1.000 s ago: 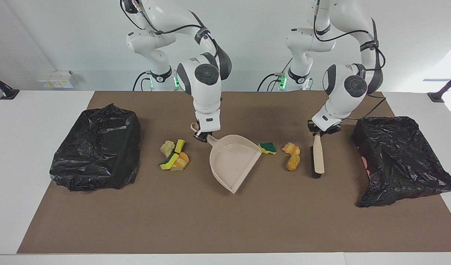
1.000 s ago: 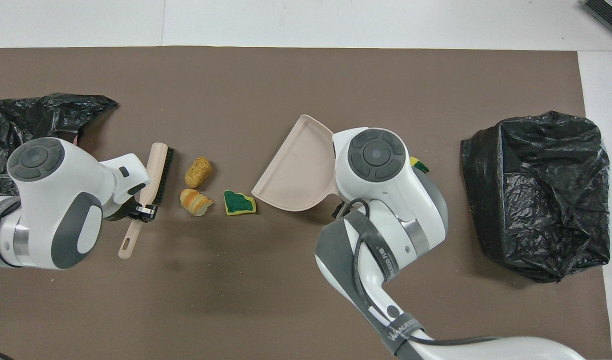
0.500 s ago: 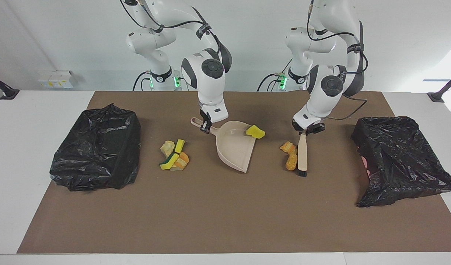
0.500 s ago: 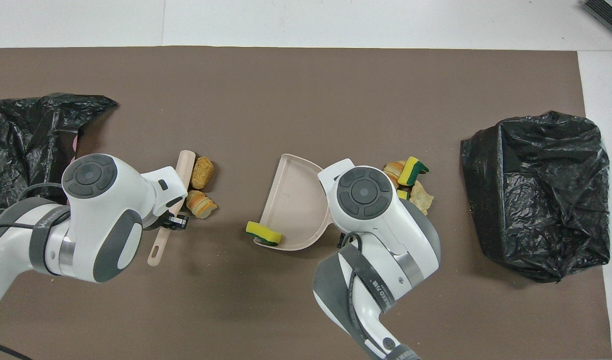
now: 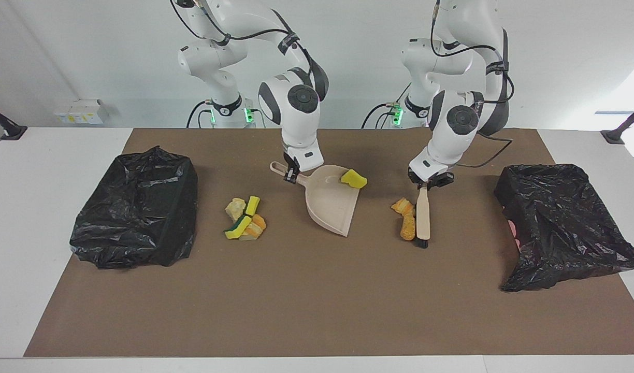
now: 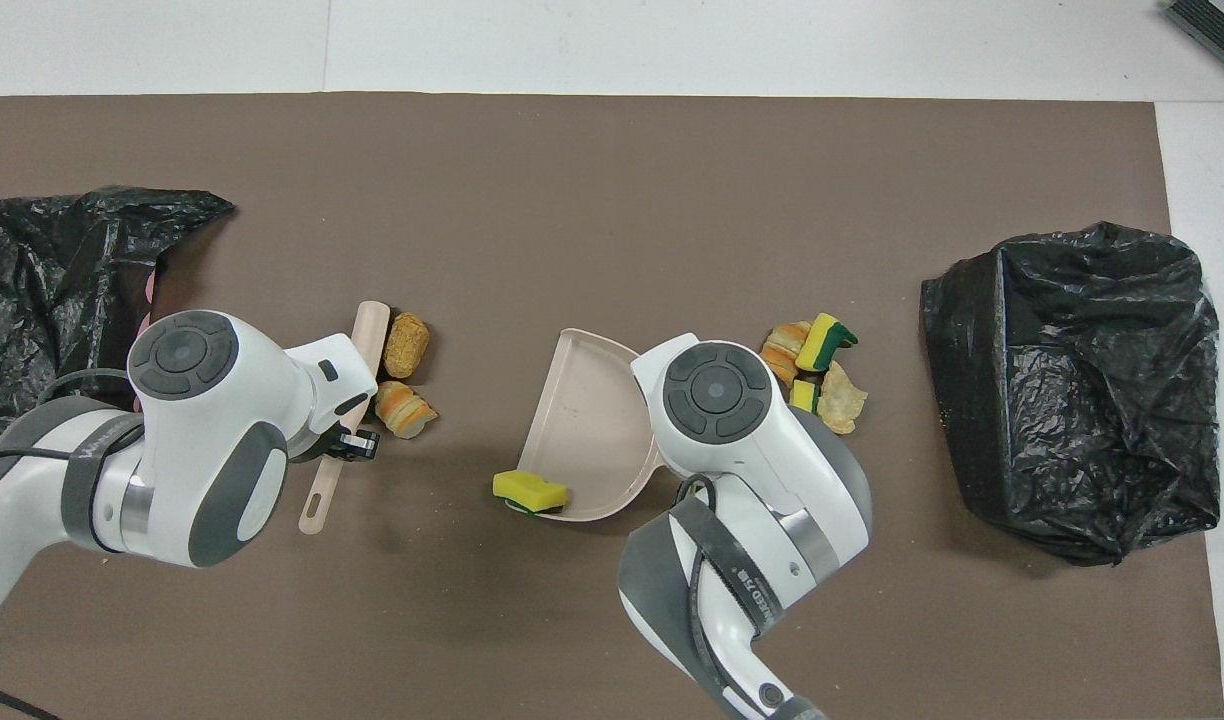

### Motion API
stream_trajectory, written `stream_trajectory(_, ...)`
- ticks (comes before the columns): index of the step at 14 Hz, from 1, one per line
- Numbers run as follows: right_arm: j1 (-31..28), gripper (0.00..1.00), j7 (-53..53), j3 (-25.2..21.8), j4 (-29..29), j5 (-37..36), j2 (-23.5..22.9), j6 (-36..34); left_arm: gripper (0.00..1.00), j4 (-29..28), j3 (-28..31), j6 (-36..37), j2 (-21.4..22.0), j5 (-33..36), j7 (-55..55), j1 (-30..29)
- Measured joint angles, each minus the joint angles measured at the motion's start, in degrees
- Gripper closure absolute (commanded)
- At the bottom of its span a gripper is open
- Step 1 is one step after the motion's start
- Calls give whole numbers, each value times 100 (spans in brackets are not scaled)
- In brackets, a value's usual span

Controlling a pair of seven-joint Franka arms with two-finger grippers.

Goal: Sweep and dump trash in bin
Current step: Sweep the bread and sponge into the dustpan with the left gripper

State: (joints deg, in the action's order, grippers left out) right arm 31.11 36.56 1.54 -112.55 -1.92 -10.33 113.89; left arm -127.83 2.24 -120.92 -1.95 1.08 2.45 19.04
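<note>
Trash [image 5: 354, 178] on dustpan [image 5: 330, 203] rim, brush [image 5: 423, 220] beside 2 chunks [image 5: 406, 217]

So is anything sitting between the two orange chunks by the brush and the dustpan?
Nothing visible. Only bare brown mat lies between the orange chunks beside the brush and the dustpan; a yellow chunk sits at the dustpan's edge nearer the robots, off that line.

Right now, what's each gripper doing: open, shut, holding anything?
Left gripper: shut on the brush handle, beside two orange chunks.
Right gripper: shut on the dustpan handle; a yellow sponge chunk sits at the pan's edge.
</note>
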Motion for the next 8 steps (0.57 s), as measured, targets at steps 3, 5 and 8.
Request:
stream_trajectory(3, 18, 100, -142, 6, -16, 50, 2, -10, 100, -68, -28, 0, 45, -56, 643, 391)
stream_trajectory(5, 143, 100, -490, 10, -46, 52, -3, -9, 100, -94, -50, 0, 79, -285, 1055, 837)
stream_trajectory(8, 237, 100, -800, 4, -55, 86, -12, -8, 100, -109, -65, 0, 149, -672, 1363, 1528)
